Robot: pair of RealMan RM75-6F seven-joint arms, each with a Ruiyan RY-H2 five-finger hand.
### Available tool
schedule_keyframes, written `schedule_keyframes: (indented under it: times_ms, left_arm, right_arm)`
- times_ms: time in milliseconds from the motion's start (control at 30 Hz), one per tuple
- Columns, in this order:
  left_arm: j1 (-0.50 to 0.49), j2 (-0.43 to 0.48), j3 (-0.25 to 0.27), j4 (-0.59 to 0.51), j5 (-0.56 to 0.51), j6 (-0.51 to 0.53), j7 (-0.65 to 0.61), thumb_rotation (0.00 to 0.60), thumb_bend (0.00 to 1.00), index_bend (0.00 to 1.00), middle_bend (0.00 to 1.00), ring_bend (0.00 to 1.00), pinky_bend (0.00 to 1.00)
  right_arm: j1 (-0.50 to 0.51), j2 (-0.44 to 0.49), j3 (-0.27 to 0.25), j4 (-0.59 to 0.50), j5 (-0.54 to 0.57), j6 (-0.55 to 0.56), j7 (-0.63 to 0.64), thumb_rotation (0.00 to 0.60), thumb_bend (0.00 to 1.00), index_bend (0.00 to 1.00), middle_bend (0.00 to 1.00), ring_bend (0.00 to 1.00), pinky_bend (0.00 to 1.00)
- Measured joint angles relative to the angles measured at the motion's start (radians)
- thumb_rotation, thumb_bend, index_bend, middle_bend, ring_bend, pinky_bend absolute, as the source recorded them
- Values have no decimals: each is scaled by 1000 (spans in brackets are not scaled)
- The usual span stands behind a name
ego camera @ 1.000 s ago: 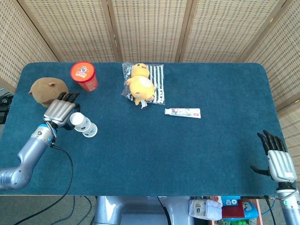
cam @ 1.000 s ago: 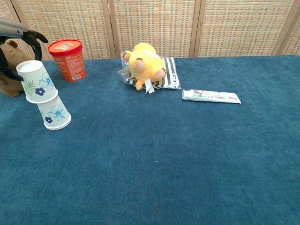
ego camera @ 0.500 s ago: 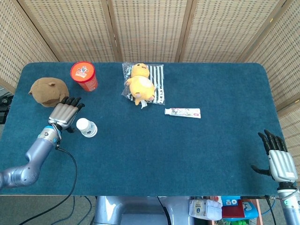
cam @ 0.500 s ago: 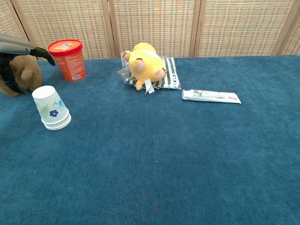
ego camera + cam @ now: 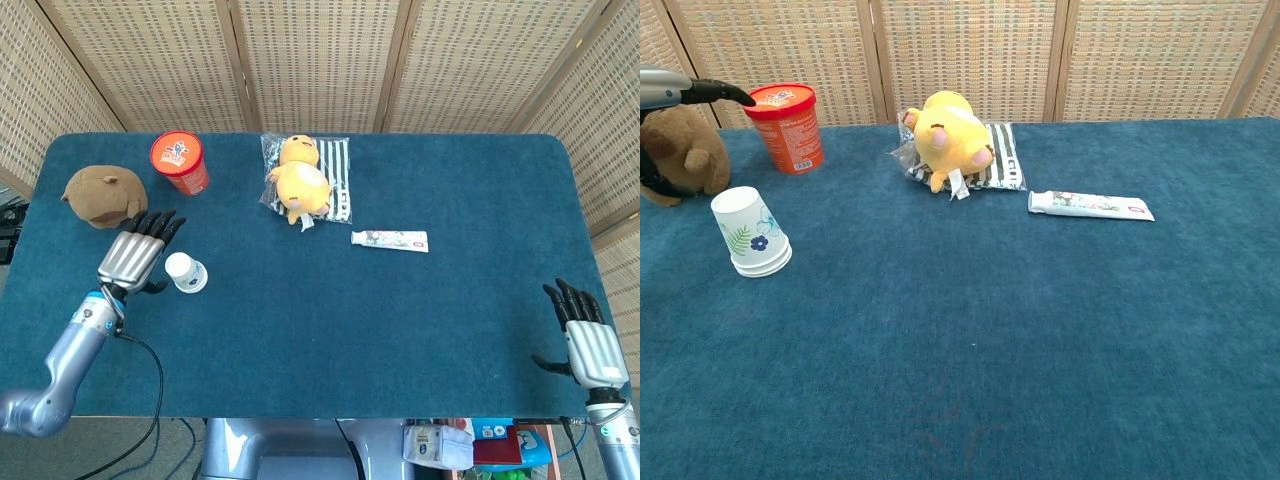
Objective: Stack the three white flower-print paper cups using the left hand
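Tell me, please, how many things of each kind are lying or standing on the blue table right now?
Stack of flower-print paper cups: 1 (the cups inside it cannot be counted)
Plush toys: 2, brown plush and yellow plush
Striped clear bag: 1, under the yellow plush
Red tub: 1
Tube: 1
Total: 6

Left hand (image 5: 133, 254) and right hand (image 5: 585, 342) both spread, empty.

The left hand (image 5: 133, 257) hovers with fingers (image 5: 160, 224) spread just beside the stacked, upside-down paper cups (image 5: 184, 272).
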Motion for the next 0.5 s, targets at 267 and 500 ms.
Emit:
schedule_keyframes:
  times_ms: [267, 500]
  left_arm:
    - [277, -155, 105, 60, 376, 361, -84, 600, 242, 0, 0, 0, 0]
    - [446, -258, 172, 214, 498, 463, -142, 600, 242, 0, 0, 0, 0]
  right_arm:
    - [1, -16, -6, -21, -13, 19, -82, 600, 0, 0, 0, 0, 0]
    - [-12, -17, -11, -53, -23, 54, -125, 600, 0, 0, 0, 0, 0]
